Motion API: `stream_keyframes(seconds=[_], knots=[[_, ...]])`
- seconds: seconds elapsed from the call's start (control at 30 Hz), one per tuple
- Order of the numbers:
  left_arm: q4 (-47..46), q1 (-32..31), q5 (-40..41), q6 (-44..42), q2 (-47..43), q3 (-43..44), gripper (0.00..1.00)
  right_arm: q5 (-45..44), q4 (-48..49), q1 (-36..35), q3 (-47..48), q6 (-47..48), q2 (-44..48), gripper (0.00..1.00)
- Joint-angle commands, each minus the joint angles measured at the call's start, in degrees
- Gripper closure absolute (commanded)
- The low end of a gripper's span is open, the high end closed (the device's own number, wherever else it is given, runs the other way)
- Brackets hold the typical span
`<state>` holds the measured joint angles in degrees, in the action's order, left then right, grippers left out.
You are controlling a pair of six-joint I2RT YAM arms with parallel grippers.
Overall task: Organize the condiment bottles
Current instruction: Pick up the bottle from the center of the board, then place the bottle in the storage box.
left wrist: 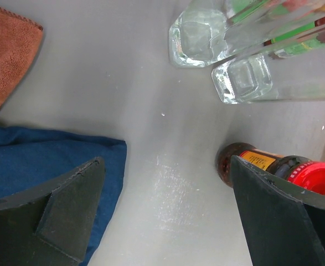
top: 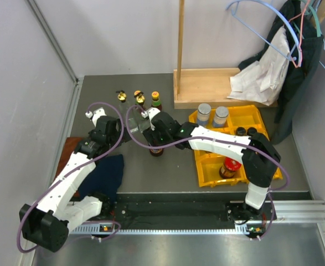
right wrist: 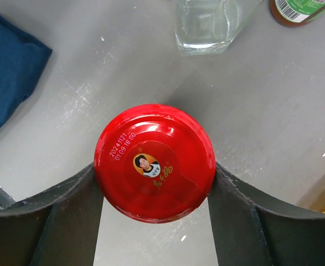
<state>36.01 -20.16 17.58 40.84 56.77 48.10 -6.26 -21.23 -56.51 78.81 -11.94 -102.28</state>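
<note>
My right gripper (right wrist: 154, 169) is shut on a red-lidded dark jar (right wrist: 154, 162), one finger on each side of the lid; in the top view the jar (top: 156, 151) stands on the grey table left of the yellow bin. My left gripper (left wrist: 166, 166) is open and empty above bare table, just left of that jar (left wrist: 251, 162); in the top view this gripper (top: 113, 133) is beside the right gripper (top: 155, 141). Two tall clear gold-stoppered bottles (top: 121, 96) (top: 139, 97) and a green-labelled bottle (top: 155, 98) stand in a row behind.
The yellow compartment bin (top: 206, 160) at the right holds two silver-lidded jars (top: 204, 113), two small dark bottles (top: 241, 131) and a red-lidded jar (top: 230, 166). A blue cloth (top: 108, 172) and a brown cloth (top: 68, 149) lie at the left. A wooden stand (top: 206, 88) is behind.
</note>
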Motion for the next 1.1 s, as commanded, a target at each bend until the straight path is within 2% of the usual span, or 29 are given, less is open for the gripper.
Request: stream_keyframes(seconds=[0.0,0.2,0.6,1.07], knots=[[-2.44,0.48,-0.27,0.56,-0.96,-0.20,0.01,-2.87,-0.38,-2.11,3.72,0.61,0.32,1.00],[-2.61,0.39,-0.80,0.64,-0.96,-0.11,0.01,-6.74,-2.05,-3.25,2.50,0.26,5.06,1.00],[-2.96,0.48,-1.59,-0.23,-1.31,0.07,0.01,-17.54,-11.01,-3.25,-6.99,-3.17,28.95,1.00],[-4.10,0.65,-3.34,-0.06,-0.70,0.24,0.01,-17.82,-23.58,-3.25,-14.91,-7.74,48.12,1.00]])
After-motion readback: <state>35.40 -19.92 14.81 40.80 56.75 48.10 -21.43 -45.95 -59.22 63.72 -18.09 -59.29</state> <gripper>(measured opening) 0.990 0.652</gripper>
